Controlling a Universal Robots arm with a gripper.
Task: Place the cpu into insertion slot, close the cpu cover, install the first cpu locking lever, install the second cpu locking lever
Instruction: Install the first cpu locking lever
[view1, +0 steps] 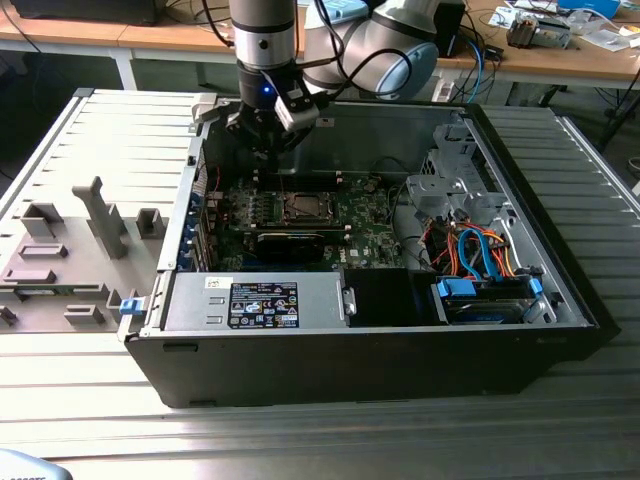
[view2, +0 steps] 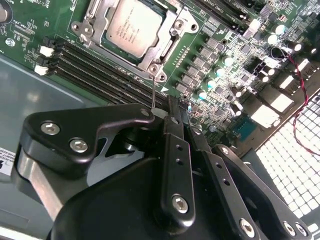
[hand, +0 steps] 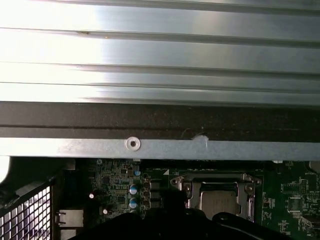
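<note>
The cpu (view2: 134, 27) already lies in the slot (view2: 172, 41) at the upper middle of the second wrist view, with the cover (view2: 95, 22) down around it, so the work looks to be at the locking levers. The pincer (view2: 170, 117) hangs just above the board (view2: 227, 80), its fingers pressed together, apparently empty. The arm (view1: 265, 40) stands upright, upper middle of the exterior view.

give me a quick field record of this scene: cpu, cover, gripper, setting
cpu: cpu lies flat in the insertion slot on the green motherboard
cover: cpu cover lies down around the chip, its window showing the metal top
gripper: gripper hangs above the board beside the socket, fingers together, holding nothing
setting: open computer case on a metal table
</note>
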